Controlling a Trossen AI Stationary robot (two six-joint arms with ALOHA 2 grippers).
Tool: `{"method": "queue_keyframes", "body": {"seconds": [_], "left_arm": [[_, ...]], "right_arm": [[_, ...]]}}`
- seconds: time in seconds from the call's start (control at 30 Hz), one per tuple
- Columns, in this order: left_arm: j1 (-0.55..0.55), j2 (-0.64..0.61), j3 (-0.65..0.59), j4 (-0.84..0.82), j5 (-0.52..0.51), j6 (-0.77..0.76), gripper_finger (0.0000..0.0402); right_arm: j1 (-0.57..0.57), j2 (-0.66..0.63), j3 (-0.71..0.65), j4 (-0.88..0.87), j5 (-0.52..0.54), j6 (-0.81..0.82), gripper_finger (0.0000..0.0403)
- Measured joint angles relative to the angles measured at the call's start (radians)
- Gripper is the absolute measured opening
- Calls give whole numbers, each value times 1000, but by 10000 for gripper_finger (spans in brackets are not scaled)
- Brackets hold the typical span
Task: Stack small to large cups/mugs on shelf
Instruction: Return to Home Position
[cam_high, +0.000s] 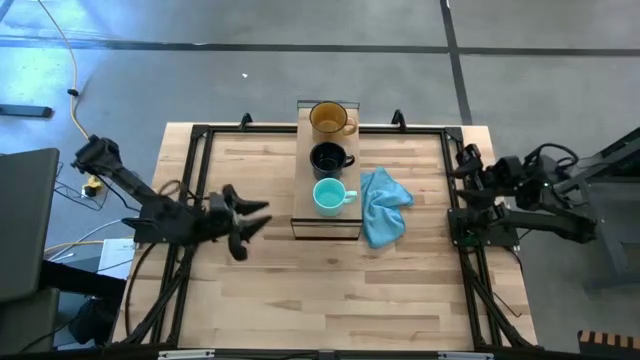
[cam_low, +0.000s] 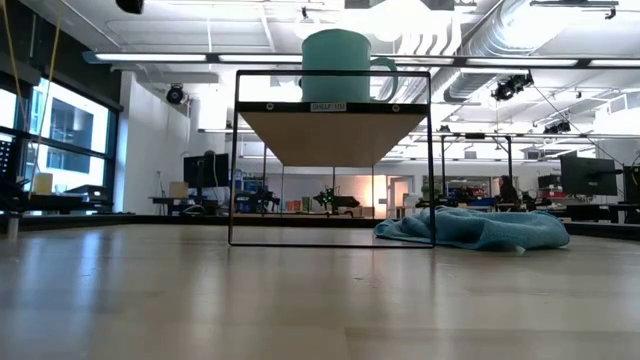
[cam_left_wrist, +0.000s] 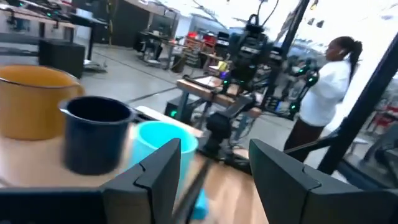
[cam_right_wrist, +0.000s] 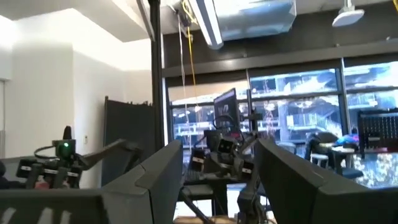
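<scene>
Three mugs stand in a row on the light-wood shelf. The amber glass mug is at the far end, the black mug in the middle, and the teal mug at the near end. My left gripper is open and hovers over the table left of the shelf, pointing toward the teal mug. In the left wrist view the amber mug, the black mug and the teal mug show past its open fingers. My right gripper is open and waits at the table's right edge.
A crumpled blue cloth lies on the table against the shelf's right side, also seen in the low view. The dark metal frame runs along the table's edges. A person in white stands in the room beyond the table.
</scene>
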Motion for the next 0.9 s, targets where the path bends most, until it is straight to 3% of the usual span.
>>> {"method": "queue_keyframes", "body": {"seconds": [0.27,0.37,0.47,0.6,0.7,0.9], "left_arm": [[0,-217,-1,-239,-38,26,179],[0,-273,-28,-199,-64,115,179],[1,-343,-108,-22,-58,241,179],[21,-411,-280,441,116,453,179],[85,-421,-383,680,293,480,179],[257,-387,-417,625,479,276,179]], "right_arm": [[0,0,0,27,22,11,195],[0,0,0,20,52,18,195],[0,2,0,15,62,18,195],[0,2,0,12,106,9,195],[0,2,0,7,146,-7,195],[0,15,0,10,187,0,195]]}}
